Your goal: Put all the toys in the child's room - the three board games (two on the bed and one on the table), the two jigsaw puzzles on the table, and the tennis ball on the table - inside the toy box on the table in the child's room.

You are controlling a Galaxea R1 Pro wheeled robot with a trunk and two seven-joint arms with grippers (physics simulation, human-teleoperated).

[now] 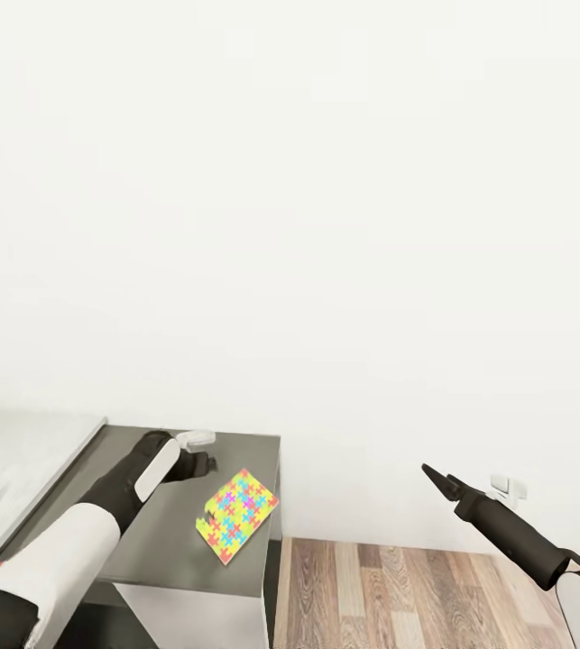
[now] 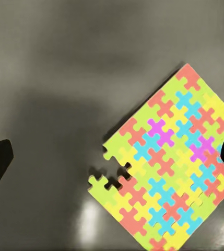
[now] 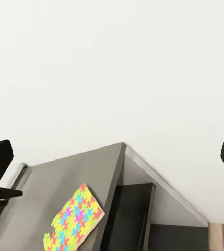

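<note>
Home room: puzzle [image 1: 236, 516], wood floor [image 1: 416, 590]

One jigsaw puzzle [image 1: 237, 515] lies flat on the table [image 1: 172, 550], near the table's right end and turned cornerwise to its edges. The left gripper [image 1: 201, 463] hangs over the tabletop just left of and behind the puzzle. The right gripper [image 1: 437, 479] is well off to the right, out over the wooden floor [image 1: 416, 595]. Wall [image 1: 326, 225] runs right behind the table.
</note>
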